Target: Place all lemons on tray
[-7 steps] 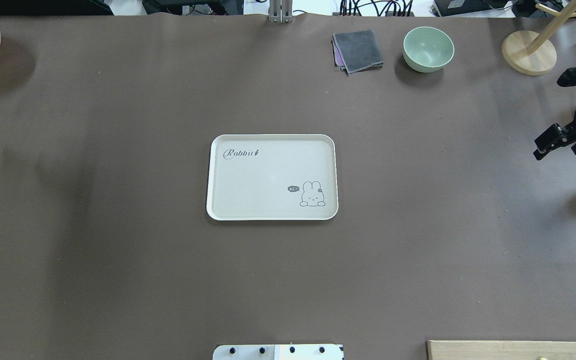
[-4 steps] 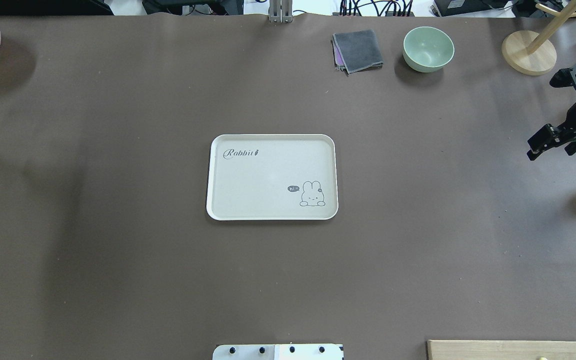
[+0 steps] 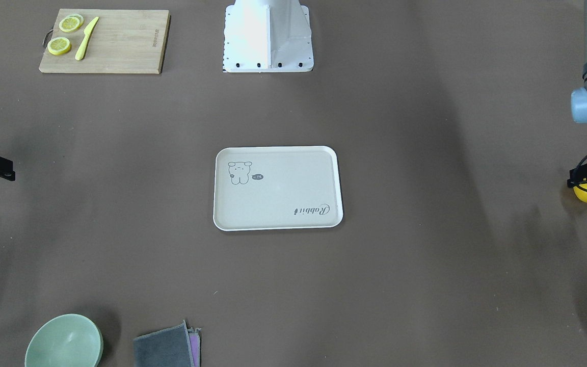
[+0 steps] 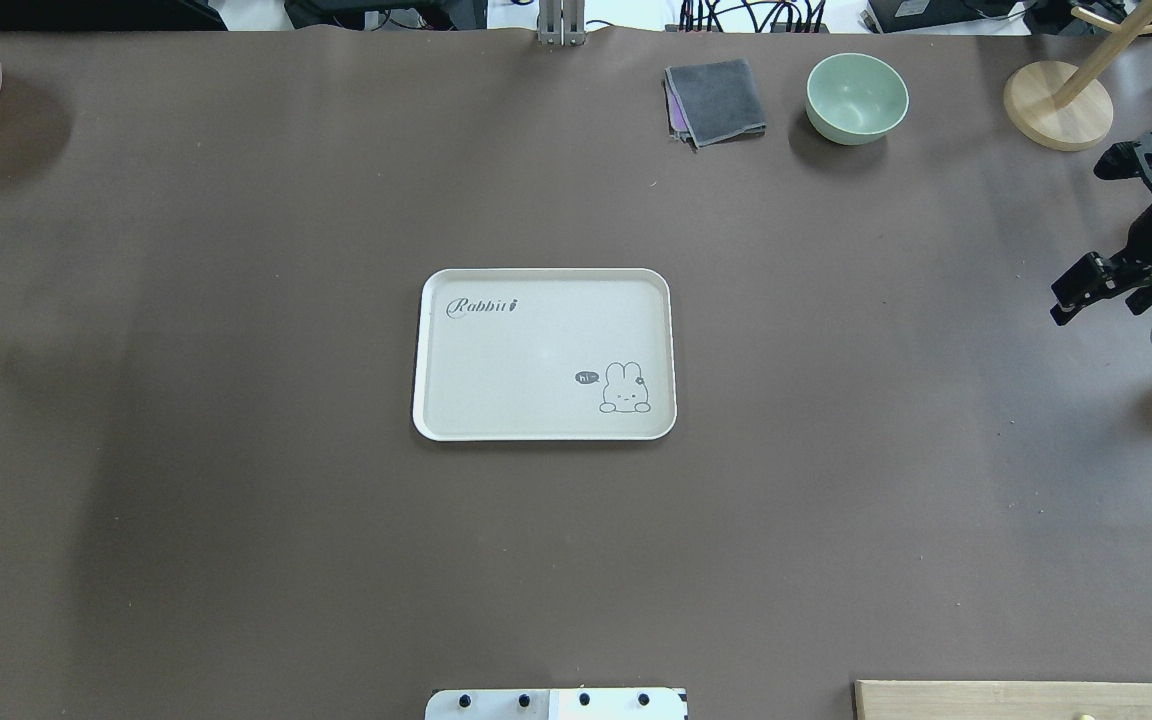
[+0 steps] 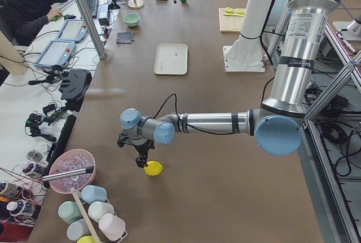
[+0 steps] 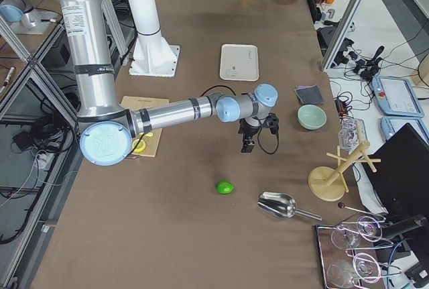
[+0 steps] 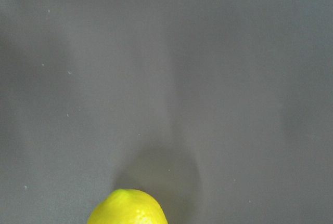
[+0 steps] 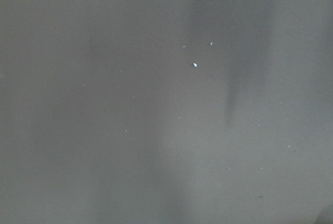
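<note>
at the middle of the brown table (image 4: 236,520) the tray (image 4: 496,380) lies flat, showing only its printed rabbit and the word "rabbit"; both lemons are on the bare table, well apart from it. the yellow lemon (image 5: 153,168) sits near the table end on the robot's left. the left wrist view catches just one rounded end of it, pointing up into the frame, and with the rest cut off i cannot fix its long axis. the left gripper (image 5: 140,163) hangs right over it, fingers pointing down and spread wide; whether they are touching the fruit i cannot tell.

the green lemon (image 6: 224,187) lies on its side near the opposite end, an oval that reads longer across the right-end view than up it. the right gripper (image 4: 1066,300) hovers above the table near it but apart from it, and its fingers are spread wide.

the mint-green bowl (image 4: 856,97) shows only its own glaze inside, beside a folded grey cloth (image 4: 716,100). the pink bowl (image 5: 71,169) holds clear cubes. the wooden cutting board (image 3: 120,43) carries two lemon slices (image 3: 59,46) and a yellow knife (image 3: 85,45).
</note>
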